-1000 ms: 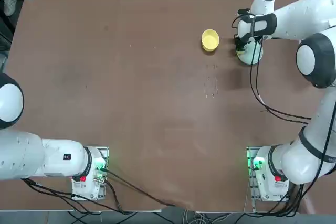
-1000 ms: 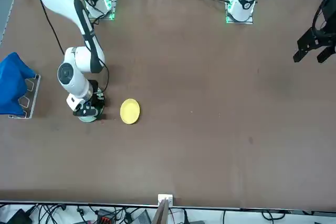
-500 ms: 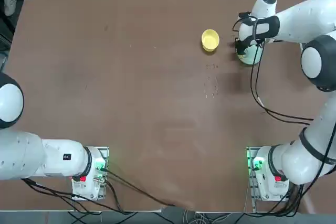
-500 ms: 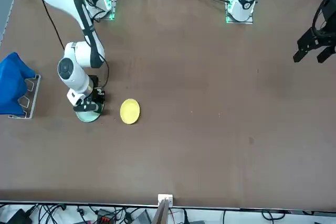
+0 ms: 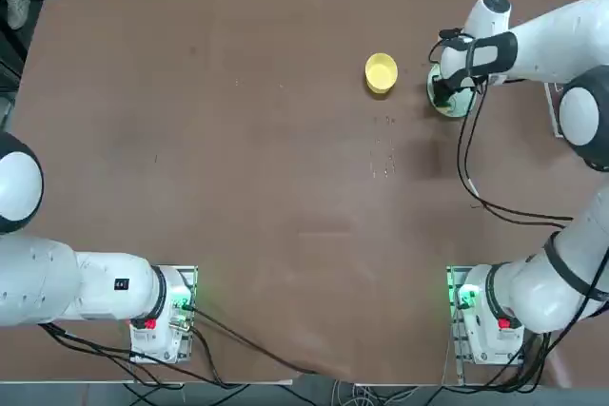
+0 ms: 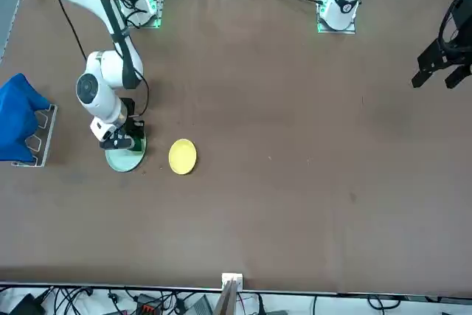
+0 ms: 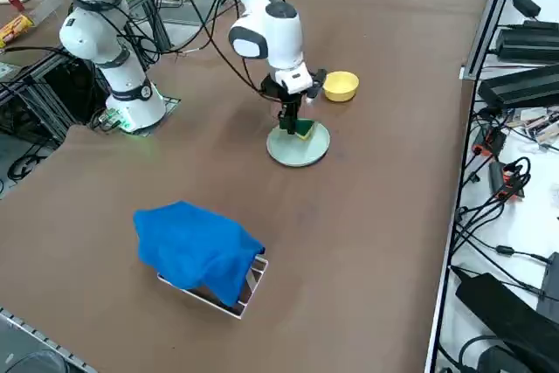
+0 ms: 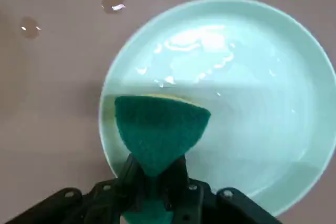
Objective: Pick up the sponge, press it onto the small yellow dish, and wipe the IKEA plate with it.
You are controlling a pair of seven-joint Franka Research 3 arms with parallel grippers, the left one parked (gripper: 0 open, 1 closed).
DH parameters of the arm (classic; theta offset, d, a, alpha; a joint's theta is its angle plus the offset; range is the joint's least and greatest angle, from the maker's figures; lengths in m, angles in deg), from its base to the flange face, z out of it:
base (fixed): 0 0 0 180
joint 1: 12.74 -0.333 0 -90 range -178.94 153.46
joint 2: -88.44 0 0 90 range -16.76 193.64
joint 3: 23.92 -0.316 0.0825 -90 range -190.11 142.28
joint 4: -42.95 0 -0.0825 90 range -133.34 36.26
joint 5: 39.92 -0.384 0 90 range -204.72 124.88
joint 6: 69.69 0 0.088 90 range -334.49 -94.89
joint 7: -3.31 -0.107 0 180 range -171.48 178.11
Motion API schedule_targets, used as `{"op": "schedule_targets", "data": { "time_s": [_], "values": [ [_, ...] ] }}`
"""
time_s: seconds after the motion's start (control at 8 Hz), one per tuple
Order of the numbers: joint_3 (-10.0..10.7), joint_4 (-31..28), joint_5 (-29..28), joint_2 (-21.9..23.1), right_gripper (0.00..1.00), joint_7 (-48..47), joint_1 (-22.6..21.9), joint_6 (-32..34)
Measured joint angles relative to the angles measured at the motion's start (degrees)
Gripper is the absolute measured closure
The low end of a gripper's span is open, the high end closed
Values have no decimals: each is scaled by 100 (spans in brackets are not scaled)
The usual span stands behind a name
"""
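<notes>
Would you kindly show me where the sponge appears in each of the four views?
Top view: not visible, hidden under the right arm's wrist.
Front view: not discernible below the wrist.
Right side view: sponge on the IKEA plate.
Right wrist view: sponge pinched in the right claw.
Shared landmark: the plate.

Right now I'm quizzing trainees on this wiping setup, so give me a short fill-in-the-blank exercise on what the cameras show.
1. The right gripper is shut on the ____.
2. The sponge is held over the pale ____, not the dish.
3. The small dish beside the plate is coloured ____.
4. Near the table's edge in the side view, a ____ cloth covers a rack.

Missing words: sponge; plate; yellow; blue
</notes>
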Motion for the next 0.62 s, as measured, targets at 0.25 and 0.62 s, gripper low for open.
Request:
{"op": "schedule_targets", "data": {
  "time_s": [0.25, 0.62],
  "values": [
    [2, -98, -4, 46, 80, 261, 153, -1],
    [6, -118, -6, 45, 80, 851, 541, -1]
  ]
}}
